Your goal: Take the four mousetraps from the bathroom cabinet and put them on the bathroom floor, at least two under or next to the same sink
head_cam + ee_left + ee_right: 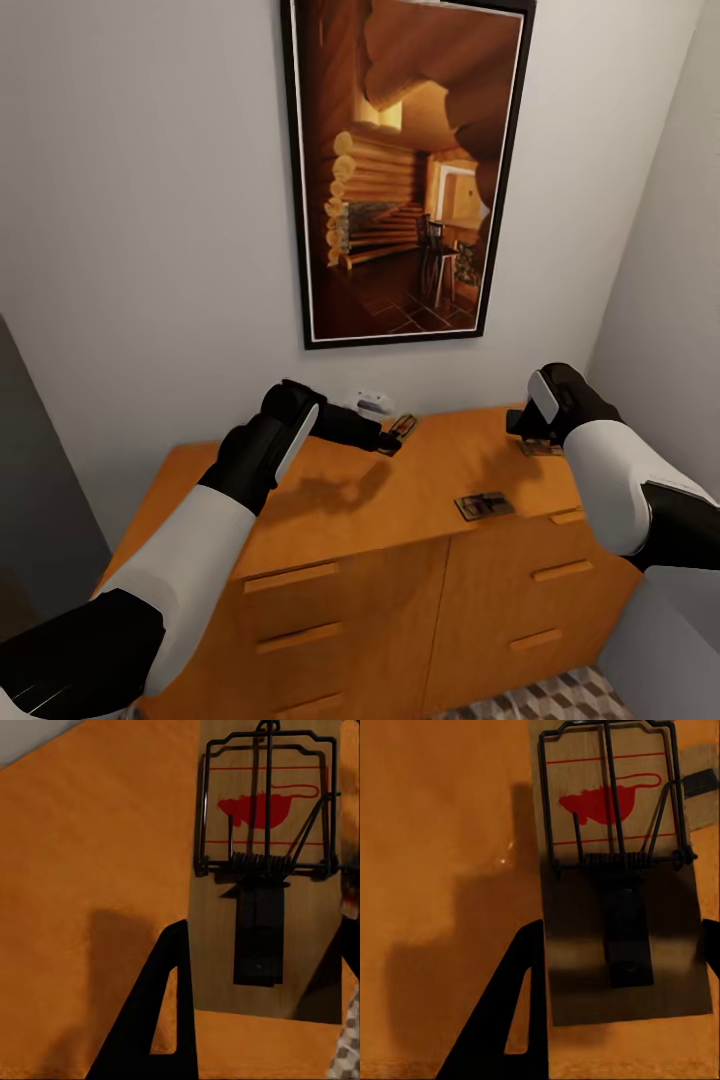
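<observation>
Mousetraps on and above one cabinet (pixel 420 590), under one framed picture (pixel 405 170).

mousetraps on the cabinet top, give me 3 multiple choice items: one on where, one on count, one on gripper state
1. The free mousetrap lies:
A. near the cabinet's front edge
B. on the floor
C. in a drawer

2. Mousetraps visible in the head view:
A. one
B. three
C. five

3. The left gripper is:
A. shut on a drawer handle
B. closed, fingers either side of a mousetrap
C. holding the picture

Answers: 1 A, it sits by the front edge. 2 B, one in each gripper plus one free. 3 B, the trap is held up between the closed fingers.
</observation>
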### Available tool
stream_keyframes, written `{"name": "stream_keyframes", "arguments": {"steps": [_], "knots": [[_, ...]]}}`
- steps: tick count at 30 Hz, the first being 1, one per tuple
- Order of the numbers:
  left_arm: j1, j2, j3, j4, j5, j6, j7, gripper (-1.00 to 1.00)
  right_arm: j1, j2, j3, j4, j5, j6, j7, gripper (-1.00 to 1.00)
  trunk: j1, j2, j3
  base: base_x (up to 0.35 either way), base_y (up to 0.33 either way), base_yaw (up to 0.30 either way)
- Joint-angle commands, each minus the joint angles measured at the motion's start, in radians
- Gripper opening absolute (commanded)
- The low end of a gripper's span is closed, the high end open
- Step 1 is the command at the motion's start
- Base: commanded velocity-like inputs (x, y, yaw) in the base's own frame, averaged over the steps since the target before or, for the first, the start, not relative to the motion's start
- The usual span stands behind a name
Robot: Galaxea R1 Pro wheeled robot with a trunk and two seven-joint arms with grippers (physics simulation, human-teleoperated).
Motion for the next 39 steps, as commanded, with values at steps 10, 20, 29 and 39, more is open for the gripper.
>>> {"name": "stream_keyframes", "arguments": {"steps": [10,20,29,39], "knots": [[-0.001,0.000,0.000,-0.001,-0.003,0.005,-0.003,-1.00,-0.001,0.001,-0.008,-0.002,0.001,0.003,0.003,-1.00,-0.001,-0.001,-0.001,-0.345,0.000,0.000],[-0.001,0.000,0.000,-0.001,-0.004,0.005,-0.003,-1.00,-0.001,0.002,-0.007,-0.002,0.001,0.003,0.004,-1.00,-0.001,-0.001,-0.001,-0.345,0.000,0.000],[-0.001,0.000,-0.001,-0.001,-0.004,0.005,-0.003,-1.00,0.000,0.008,-0.007,0.000,0.001,0.003,0.004,-1.00,-0.001,-0.001,-0.001,-0.345,0.000,0.000],[-0.001,0.000,-0.001,-0.001,-0.004,0.005,-0.003,-1.00,0.001,0.014,-0.007,0.014,-0.001,0.003,0.004,-1.00,-0.001,-0.001,-0.001,-0.345,0.000,0.000]]}}
